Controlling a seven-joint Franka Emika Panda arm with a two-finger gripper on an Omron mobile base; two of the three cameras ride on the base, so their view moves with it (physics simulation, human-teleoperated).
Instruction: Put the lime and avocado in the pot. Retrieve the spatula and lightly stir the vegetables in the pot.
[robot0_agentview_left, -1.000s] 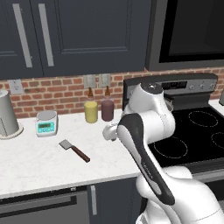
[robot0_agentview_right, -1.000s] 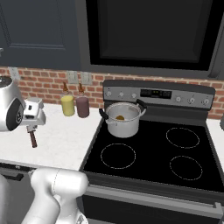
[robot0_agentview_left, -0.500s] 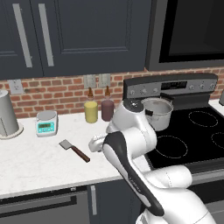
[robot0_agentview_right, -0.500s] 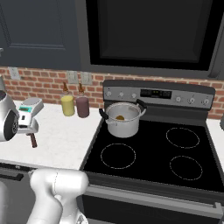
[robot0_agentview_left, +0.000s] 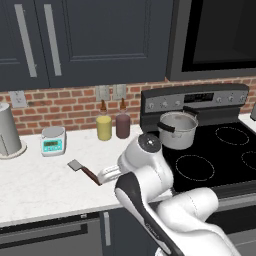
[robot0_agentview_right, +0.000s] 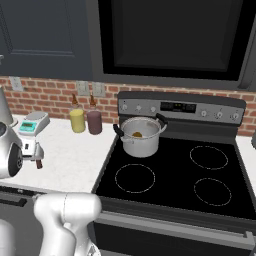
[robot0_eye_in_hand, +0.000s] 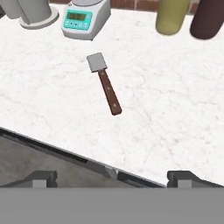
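1. Step in hand: fetching the spatula (robot0_eye_in_hand: 104, 84); something brownish already lies in the pot (robot0_agentview_right: 139, 135) on the stove, seemingly the avocado.
2. The spatula lies flat on the table (robot0_eye_in_hand: 175, 109), blade toward the scale (robot0_eye_in_hand: 83, 16).
3. The gripper (robot0_eye_in_hand: 112, 177) hangs above it, wide open and empty.
4. Next, I judge: descend, straddle the handle, close.

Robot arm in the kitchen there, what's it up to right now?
It is going for the spatula, which lies flat on the white counter in front of the scale, untouched. The gripper is open and hangs above the counter's front edge, holding nothing. On the stove, the pot stands on the back left burner with something brownish inside, probably the avocado; the lime can't be made out. Stirring has not started.
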